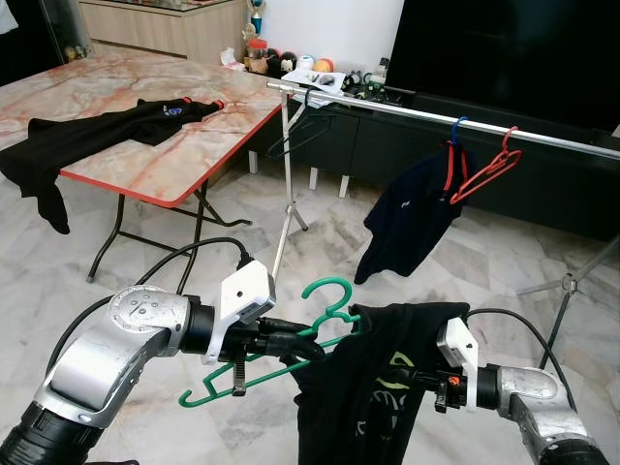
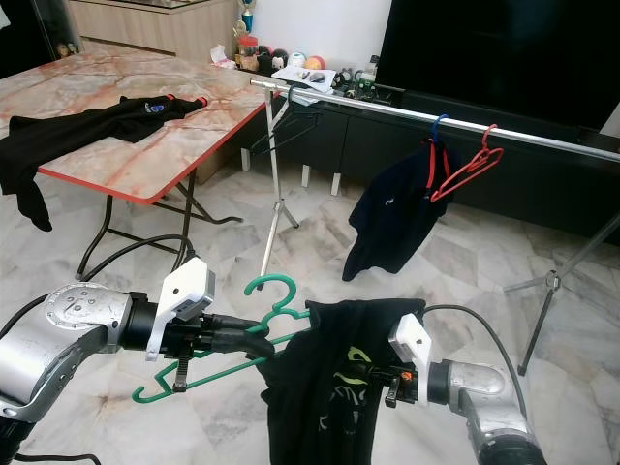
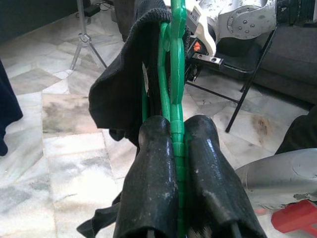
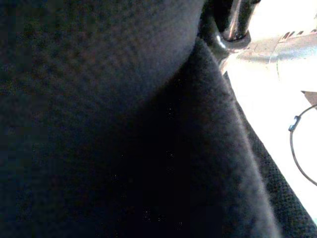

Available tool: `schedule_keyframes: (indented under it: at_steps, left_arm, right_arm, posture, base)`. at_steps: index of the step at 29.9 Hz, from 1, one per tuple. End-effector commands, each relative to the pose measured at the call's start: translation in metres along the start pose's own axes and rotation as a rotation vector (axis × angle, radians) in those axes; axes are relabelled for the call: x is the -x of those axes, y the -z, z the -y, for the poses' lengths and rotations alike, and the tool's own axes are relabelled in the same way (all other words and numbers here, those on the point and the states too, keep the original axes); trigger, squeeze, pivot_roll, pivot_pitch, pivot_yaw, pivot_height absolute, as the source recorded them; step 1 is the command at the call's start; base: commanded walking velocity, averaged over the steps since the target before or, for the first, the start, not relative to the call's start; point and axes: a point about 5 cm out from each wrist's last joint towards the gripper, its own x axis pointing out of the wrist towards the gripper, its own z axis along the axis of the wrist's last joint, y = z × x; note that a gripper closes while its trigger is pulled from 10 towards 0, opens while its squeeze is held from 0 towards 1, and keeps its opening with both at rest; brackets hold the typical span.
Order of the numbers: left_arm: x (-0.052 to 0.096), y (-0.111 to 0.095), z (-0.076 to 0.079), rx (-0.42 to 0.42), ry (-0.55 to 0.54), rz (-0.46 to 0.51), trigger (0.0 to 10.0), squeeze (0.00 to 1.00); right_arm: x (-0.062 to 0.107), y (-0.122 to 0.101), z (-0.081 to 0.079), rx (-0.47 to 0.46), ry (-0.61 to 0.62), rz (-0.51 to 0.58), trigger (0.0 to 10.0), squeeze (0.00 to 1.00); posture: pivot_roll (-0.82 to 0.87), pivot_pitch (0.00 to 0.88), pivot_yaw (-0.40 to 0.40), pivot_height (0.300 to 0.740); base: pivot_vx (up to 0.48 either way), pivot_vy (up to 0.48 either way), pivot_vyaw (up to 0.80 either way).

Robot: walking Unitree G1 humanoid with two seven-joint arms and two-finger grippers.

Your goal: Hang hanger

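Between L pincer (image 3: pixel 174 148) fingers: green hanger (image 1: pixel 254 375) w/ black shirt (image 1: pixel 373 387).

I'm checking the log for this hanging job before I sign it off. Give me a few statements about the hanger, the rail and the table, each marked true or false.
1. The left gripper has its fingers shut on the green hanger. True.
2. The green hanger already hangs on the rail. False: it is held low before the robot, off the rail.
3. A black garment is draped on the green hanger. True.
4. The red hanger on the rail carries a shirt. False: it hangs bare; the dark shirt hangs beside it.
5. The marble-top table is bare. False: a black garment lies on it.
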Motion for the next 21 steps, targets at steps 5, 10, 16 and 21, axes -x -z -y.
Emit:
schedule_keyframes:
  at_steps: [5,10,16,21]
  left_arm:
    - [0.0,-0.015,0.004,-0.053,0.053,0.05,0.0,0.0]
    - [0.007,-0.01,0.004,-0.045,0.044,0.018,0.0,0.0]
    - [0.02,0.009,0.009,-0.008,0.046,-0.071,0.0,0.0]
    - [0.029,0.026,0.012,0.02,0.04,-0.17,0.0,0.0]
  right_arm:
    - [0.003,-0.006,0.004,0.023,0.014,-0.004,0.0,0.0]
    - [0.01,-0.008,0.007,0.03,0.037,-0.008,0.0,0.0]
    - [0.03,-0.012,0.016,0.048,0.1,-0.025,0.0,0.0]
    - [0.045,-0.014,0.021,0.068,0.149,-0.054,0.0,0.0]
  posture:
    - [0.15,0.031,-0.099,0.74]
    - [0.14,0.026,-0.097,0.74]
    - [0.14,0.015,-0.098,0.74]
    - [0.14,0.013,-0.1,0.74]
  base:
    - [0.0,0.0,0.0]
    - [0.0,0.0,0.0]
    - [0.0,0.0,0.0]
    - [0.0,0.0,0.0]
